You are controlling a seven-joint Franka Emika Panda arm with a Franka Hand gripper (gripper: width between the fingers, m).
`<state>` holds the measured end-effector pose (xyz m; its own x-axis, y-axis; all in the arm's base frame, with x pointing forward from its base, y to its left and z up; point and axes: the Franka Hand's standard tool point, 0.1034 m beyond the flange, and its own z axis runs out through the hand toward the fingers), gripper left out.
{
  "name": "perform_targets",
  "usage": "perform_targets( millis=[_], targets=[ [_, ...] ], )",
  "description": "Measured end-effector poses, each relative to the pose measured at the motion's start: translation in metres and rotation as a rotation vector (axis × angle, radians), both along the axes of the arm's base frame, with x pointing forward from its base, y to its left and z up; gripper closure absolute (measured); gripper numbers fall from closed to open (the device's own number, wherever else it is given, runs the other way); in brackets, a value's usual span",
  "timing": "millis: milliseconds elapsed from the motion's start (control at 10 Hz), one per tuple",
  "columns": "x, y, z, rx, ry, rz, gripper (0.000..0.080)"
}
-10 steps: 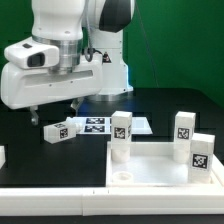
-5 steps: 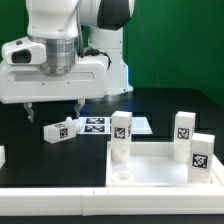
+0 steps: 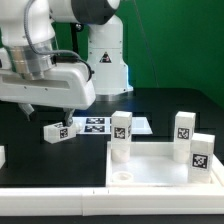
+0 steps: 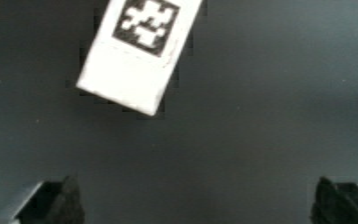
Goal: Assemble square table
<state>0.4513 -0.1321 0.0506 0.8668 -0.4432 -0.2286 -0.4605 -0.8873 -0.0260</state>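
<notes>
Black bench (image 3: 60,165): pincer (image 3: 48,111) spread and empty above lying leg (image 3: 58,131), left of square table (image 3: 160,170); likely next: descend, pinch it.

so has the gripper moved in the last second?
Yes. The gripper has shifted toward the exterior view's left, judged against the white robot base, and hangs open above the lying short white tagged leg.

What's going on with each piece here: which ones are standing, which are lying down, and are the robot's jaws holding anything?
gripper: jaws open, holding nothing, hovering above the table.
lying leg: on its side on the black table, loose.
front leg: upright at the panel's rim.
far leg: upright on the panel.
right leg: upright at the panel's right side.
square panel: lying flat.
marker board: flat on the table.
</notes>
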Motion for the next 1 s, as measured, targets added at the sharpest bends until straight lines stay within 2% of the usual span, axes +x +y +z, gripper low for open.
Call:
perform_targets(
  millis=[100, 200, 300, 400, 500, 600, 700, 900, 1000],
  targets=[
    [0.000, -0.001, 0.000, -0.006, 0.004, -0.033, 0.0151],
    [-0.004, 0.001, -0.001, 0.024, 0.026, -0.052, 0.0151],
    [-0.011, -0.001, -0.002, 0.089, 0.062, -0.135, 0.0151],
    [-0.017, 0.002, 0.000, 0.150, 0.151, -0.178, 0.0151],
    [-0.019, 0.004, 0.004, 0.242, 0.272, -0.208, 0.0151],
    [-0.015, -0.001, 0.005, 0.331, 0.361, -0.244, 0.0151],
    [-0.014, -0.005, 0.001, 0.364, 0.416, -0.244, 0.0151],
    [-0.020, -0.003, -0.001, 0.443, 0.546, -0.236, 0.0151],
    [-0.020, -0.004, -0.004, 0.457, 0.574, -0.234, 0.0151]
  ],
)
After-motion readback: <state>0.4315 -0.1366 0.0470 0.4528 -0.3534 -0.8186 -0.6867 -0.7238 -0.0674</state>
